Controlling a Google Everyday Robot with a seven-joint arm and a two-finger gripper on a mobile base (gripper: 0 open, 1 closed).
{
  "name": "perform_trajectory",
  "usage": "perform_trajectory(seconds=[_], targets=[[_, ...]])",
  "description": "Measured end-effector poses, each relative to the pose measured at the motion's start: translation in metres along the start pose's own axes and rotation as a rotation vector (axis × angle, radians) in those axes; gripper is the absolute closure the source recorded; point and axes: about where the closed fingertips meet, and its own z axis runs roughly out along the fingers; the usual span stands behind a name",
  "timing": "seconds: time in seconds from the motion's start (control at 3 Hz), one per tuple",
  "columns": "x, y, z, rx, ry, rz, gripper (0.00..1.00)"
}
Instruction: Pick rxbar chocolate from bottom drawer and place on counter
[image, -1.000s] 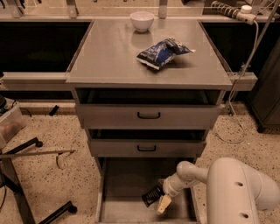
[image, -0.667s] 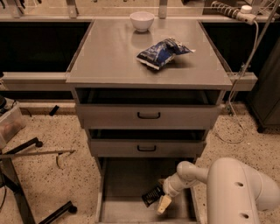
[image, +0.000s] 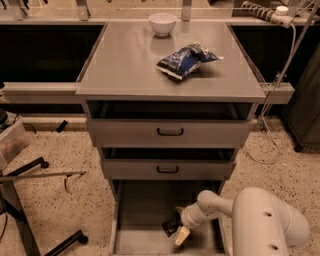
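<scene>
Only the arm has visibly moved since a second ago. The gripper (image: 179, 231) has sunk a little, low inside the bottom drawer (image: 142, 215), below the near edge of the worktop (image: 125, 65) and toward its right corner. Just against it lies a small dark flat thing, which I judge to be the rxbar chocolate (image: 171, 225). The gripper is open, not clenched on it; whether it touches it, I cannot tell. Such a bar should be light, thin, a little bendable, with a slick wrapper — better to take it across its narrow width. On the worktop a blue bag (image: 187, 59) lies right of centre, and a white bowl (image: 163, 22) stands at the far edge.
</scene>
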Motion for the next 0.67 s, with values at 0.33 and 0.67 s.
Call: perform_trajectory(seconds=[0.33,0.67], targets=[[-0.010,-0.012,0.030,0.023,-0.038,-0.035,0.00],[-0.004,-0.024,0.038,0.045,-0.012,-0.036,0.00]])
